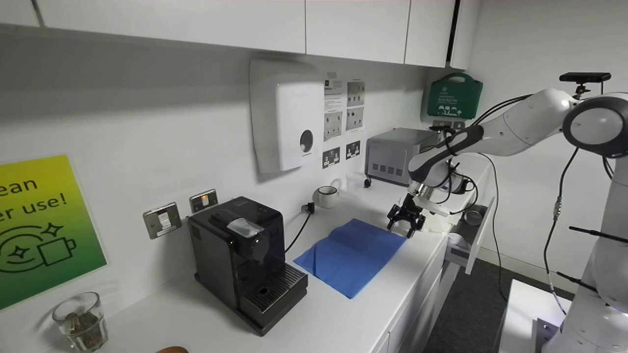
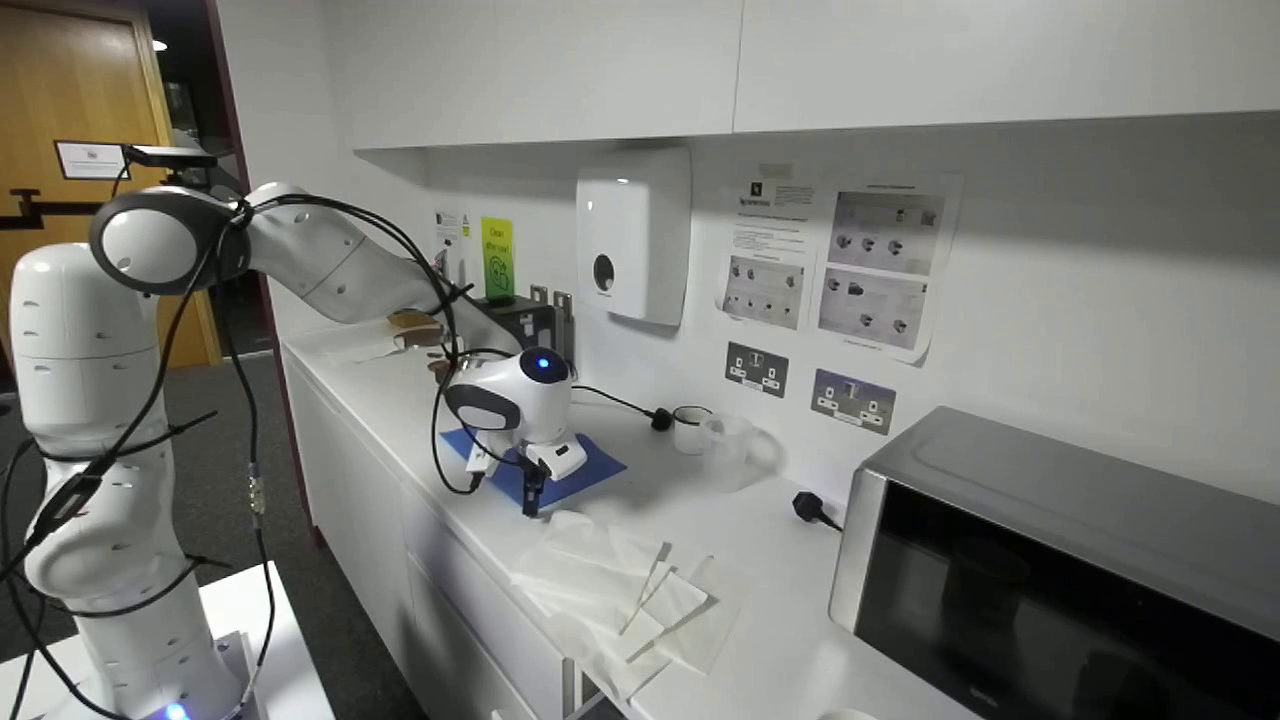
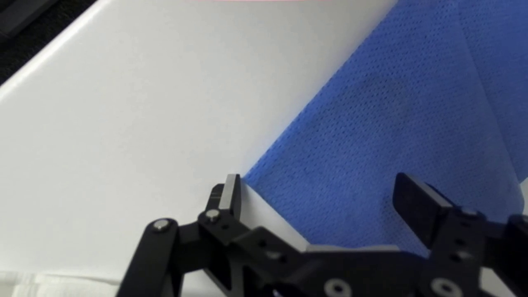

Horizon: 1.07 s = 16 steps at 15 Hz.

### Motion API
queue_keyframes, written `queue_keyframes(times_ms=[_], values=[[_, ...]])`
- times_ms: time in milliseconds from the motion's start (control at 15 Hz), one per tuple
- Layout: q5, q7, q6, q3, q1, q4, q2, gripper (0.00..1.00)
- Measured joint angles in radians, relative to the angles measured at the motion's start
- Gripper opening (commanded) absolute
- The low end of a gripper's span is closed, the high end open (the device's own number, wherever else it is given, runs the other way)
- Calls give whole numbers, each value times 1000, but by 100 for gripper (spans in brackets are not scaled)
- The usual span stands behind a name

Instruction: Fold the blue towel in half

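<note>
The blue towel (image 1: pixel 355 255) lies spread almost flat on the white counter, with a few creases. It also shows in an exterior view (image 2: pixel 595 468), partly hidden behind the arm. My gripper (image 1: pixel 401 229) is at the towel's edge farthest from the coffee machine, pointing down, low over the counter. In the wrist view the gripper (image 3: pixel 317 178) is open with nothing between the fingers but the towel (image 3: pixel 371 123) below. One towel corner lies right by the left fingertip; the right finger is over the cloth. Whether the fingertips touch the towel I cannot tell.
A black coffee machine (image 1: pixel 245 260) stands at the towel's far end. A mug (image 1: pixel 327 197) and a clear plastic cup (image 2: pixel 725 450) stand near the wall. White paper napkins (image 2: pixel 640 610) lie beside the gripper, before the microwave (image 2: pixel 1010 560). A drawer (image 1: pixel 478 240) is open below.
</note>
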Motion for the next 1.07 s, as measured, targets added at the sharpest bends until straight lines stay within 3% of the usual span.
queue_keyframes(times_ms=[133,200,267,400,1000,1067], values=[[-2,0,0,0,0,0,0,100],[-2,0,0,0,0,0,0,95],[-3,0,0,0,0,0,0,74],[-5,0,0,0,0,0,0,69],[-11,0,0,0,0,0,0,1],[-12,0,0,0,0,0,2,0]])
